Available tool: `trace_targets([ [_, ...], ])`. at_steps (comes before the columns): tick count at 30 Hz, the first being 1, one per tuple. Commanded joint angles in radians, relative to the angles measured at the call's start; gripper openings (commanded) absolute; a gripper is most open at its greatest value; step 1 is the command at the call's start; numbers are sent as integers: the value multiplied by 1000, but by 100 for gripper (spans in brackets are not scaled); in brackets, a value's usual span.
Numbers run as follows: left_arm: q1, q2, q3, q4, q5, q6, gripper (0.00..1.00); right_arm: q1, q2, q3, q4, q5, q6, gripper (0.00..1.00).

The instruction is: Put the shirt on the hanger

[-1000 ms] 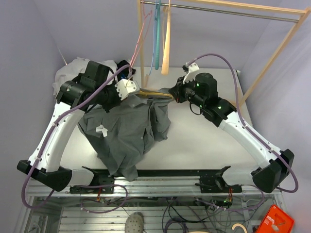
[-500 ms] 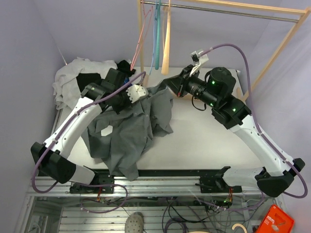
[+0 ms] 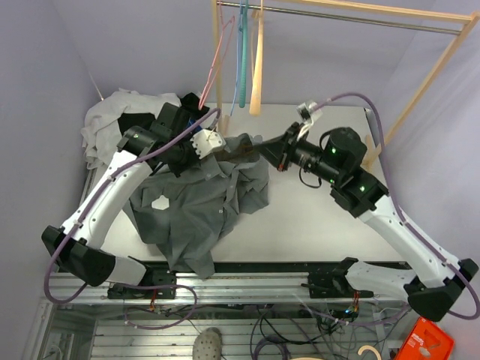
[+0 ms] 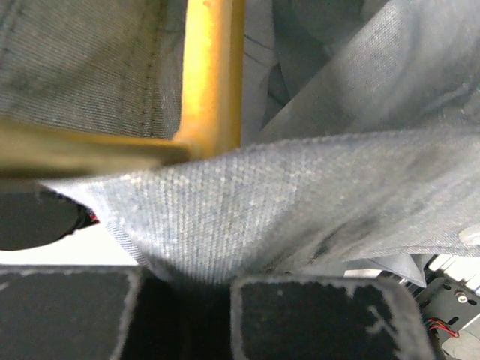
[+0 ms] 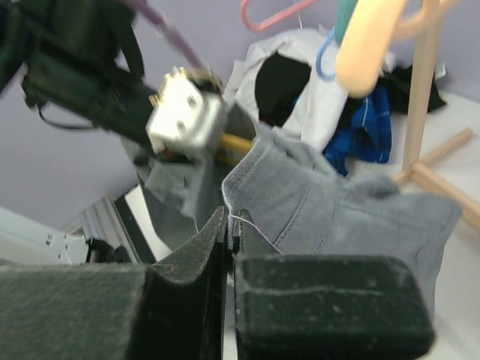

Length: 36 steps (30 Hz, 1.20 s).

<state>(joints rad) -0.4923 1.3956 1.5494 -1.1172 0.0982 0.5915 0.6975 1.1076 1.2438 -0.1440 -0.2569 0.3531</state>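
Currently done: the shirt (image 3: pixel 199 202) is raised at its far part between the two arms. The hanger (image 4: pixel 214 75) is already against the cloth: the left wrist view shows a yellow bar and corner over the grey fabric, with one fold passing under it.
Left to do: by my judgement, most of the work. The shoulders are not seated on the hanger, and no hook is visible.
Shirt place: the large part lies in a heap on the table (image 3: pixel 322 217), at the near left; only the far edge is held up near the centre.
Hanger place: just beside the left gripper (image 3: pixel 212 142), far and left of centre. From above it is almost hidden by cloth.
Tool, left: closed on a fold of the shirt, which goes down between its pads. I cannot tell if it also grips the hanger.
Tool, right: the right gripper (image 5: pixel 229 240) has its jaws pressed nearly together, pinching an edge of the shirt.
Pose, left: the left arm rises from the near left, bends beside the white garment (image 3: pixel 105 116), and its wrist points right.
Pose, right: the right arm rises from the near right, and its forearm points left toward the other gripper. The two tools are near each other, with cloth stretched between them.
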Motion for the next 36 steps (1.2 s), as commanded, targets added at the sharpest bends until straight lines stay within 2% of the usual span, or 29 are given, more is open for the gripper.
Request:
trace_targets([
  [1, 6, -56, 100, -38, 106, 36, 7, 3, -121, -137, 69, -2, 43, 0],
  [5, 7, -73, 132, -82, 236, 71, 7, 2, -232, -230, 43, 172, 44, 0],
  [7, 6, -87, 146, -103, 286, 99, 7, -1, -274, -284, 47, 208, 50, 0],
  [12, 6, -138, 185, -188, 425, 220, 7, -2, -324, -357, 76, 200, 85, 0],
  [15, 6, -192, 129, -125, 434, 213, 7, -3, -352, -407, 142, 82, 114, 0],
  [16, 6, -199, 123, -119, 433, 214, 7, -2, -352, -425, 165, -14, 125, 9],
  [18, 6, -197, 123, -116, 437, 213, 7, -3, -343, -465, 214, -197, 143, 44],
  [19, 6, -194, 121, -104, 437, 202, 7, -2, -336, -480, 239, -280, 145, 68],
  [20, 7, -192, 123, -98, 437, 198, 7, -2, -331, -487, 245, -329, 149, 88],
  [21, 7, -191, 123, -90, 433, 199, 7, -2, -334, -489, 244, -365, 153, 99],
  [24, 6, -184, 124, -58, 396, 187, 7, -2, -388, -479, 203, -355, 113, 100],
  [31, 6, -184, 98, -52, 355, 224, 7, -2, -576, -456, 158, -141, 36, 100],
  [36, 6, -190, 83, -42, 346, 221, 7, -2, -575, -481, 173, -106, 60, 99],
])
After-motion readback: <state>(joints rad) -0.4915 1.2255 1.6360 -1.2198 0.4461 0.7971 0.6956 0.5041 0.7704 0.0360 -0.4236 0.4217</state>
